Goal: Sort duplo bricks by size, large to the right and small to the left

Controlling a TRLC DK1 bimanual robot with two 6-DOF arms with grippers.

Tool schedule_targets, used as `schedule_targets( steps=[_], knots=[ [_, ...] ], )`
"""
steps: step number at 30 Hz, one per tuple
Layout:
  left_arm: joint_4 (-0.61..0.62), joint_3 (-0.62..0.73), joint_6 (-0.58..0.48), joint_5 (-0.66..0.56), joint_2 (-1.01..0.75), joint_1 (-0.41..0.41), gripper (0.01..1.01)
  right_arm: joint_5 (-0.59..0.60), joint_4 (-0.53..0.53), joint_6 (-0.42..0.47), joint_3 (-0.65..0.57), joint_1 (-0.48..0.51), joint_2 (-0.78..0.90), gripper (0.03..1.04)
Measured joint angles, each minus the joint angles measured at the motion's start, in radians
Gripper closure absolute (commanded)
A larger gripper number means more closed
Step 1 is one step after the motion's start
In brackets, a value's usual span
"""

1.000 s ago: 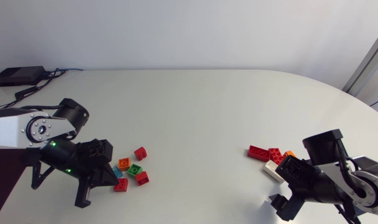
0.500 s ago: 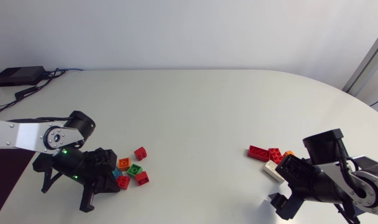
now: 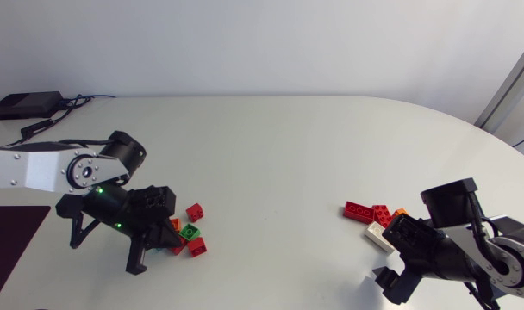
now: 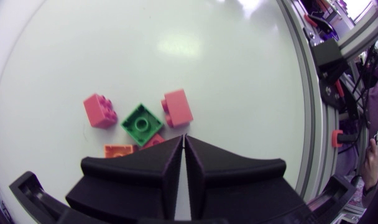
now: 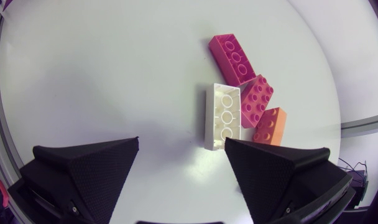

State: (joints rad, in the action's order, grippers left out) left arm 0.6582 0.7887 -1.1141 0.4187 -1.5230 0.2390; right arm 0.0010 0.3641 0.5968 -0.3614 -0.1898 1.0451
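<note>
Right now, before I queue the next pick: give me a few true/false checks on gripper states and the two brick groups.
1. The left gripper is shut with nothing between its fingers. True.
2. The right gripper is shut on the white brick. False: it is open, and the white brick lies on the table ahead of it, untouched.
3. The green brick is among the small bricks just ahead of the left gripper. True.
4. The white brick lies far apart from the other large bricks. False: it lies right beside the red bricks.
5. An orange brick is in the right-hand group. True.
</note>
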Motion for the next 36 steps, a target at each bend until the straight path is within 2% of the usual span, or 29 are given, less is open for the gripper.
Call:
schedule_targets(
  steps=[5,9,15,22,29,34,36],
  knots=[
    [-0.057,0.109,0.085,0.025,-0.026,0.037,0.956,0.0,0.0,0.0,0.0,0.0,0.0,0.07],
    [-0.159,0.196,0.147,0.027,-0.145,0.037,0.956,0.0,0.0,0.0,0.0,0.0,0.0,0.07],
    [-0.198,0.267,0.197,0.027,-0.305,0.036,0.957,0.0,0.0,0.0,0.0,0.0,0.0,0.07],
    [-0.206,0.262,0.199,-0.001,-0.334,0.028,0.957,0.0,0.0,0.0,0.0,0.0,0.0,0.07],
    [-0.21,0.156,0.19,-0.008,-0.293,-0.05,0.957,0.0,0.0,0.0,0.006,0.0,0.0,0.07],
    [-0.2,0.118,0.189,-0.006,-0.223,-0.064,0.951,0.0,0.0,-0.001,0.006,-0.005,-0.001,0.07],
    [-0.199,0.118,0.193,0.004,-0.182,-0.058,0.887,0.0,0.0,-0.001,0.006,-0.013,-0.002,0.07]
  ],
)
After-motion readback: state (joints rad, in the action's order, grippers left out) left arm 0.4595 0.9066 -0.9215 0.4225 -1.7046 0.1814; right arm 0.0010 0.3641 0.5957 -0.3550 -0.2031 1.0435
